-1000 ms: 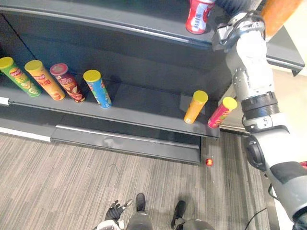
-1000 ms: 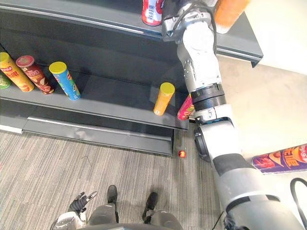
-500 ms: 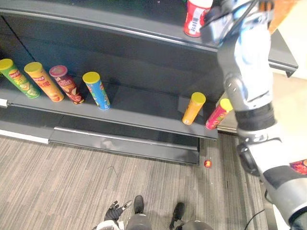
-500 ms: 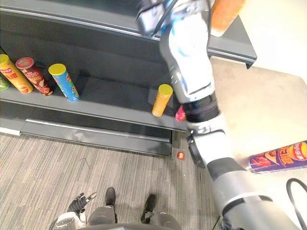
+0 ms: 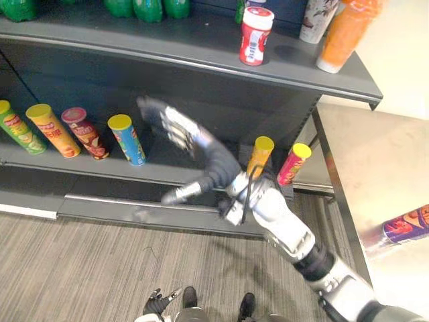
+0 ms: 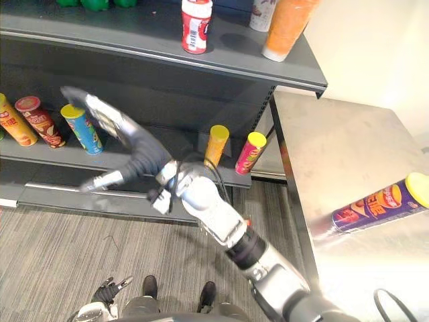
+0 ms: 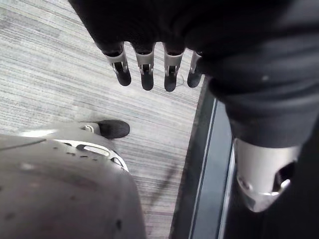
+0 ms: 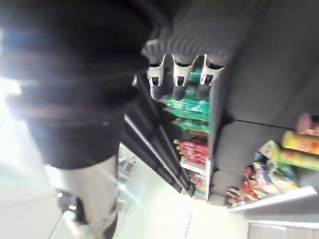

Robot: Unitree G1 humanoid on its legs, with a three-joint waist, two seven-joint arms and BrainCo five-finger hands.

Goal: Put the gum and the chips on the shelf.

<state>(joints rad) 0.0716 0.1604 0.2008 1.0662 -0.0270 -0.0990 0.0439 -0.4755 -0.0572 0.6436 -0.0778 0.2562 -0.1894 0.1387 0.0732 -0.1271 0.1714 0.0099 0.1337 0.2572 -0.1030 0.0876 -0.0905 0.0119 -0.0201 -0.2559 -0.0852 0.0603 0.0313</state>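
Observation:
A red gum bottle (image 5: 255, 35) stands upright on the top shelf (image 5: 167, 47), apart from both hands. A purple chips can (image 6: 375, 208) stands upright on the steel table (image 6: 335, 154) at the right. My right hand (image 5: 173, 126) hangs open in front of the lower shelf (image 5: 87, 168), fingers straight and spread, holding nothing. Its fingers (image 8: 178, 79) show bare in the right wrist view. My left hand (image 5: 157, 300) hangs low over the floor, with its fingers (image 7: 144, 69) relaxed and empty.
Several chips cans stand on the lower shelf: a blue one (image 5: 127, 139) by my right hand, an orange one (image 5: 259, 155) and a pink one (image 5: 293, 163) to the right. A tall orange can (image 5: 342, 33), a white cup (image 5: 318, 10) and green bottles (image 5: 144, 7) share the top shelf.
My right hand has left the top shelf beside the gum bottle and swung down and left, in front of the lower shelf. The camera has shifted right, bringing the steel table into view.

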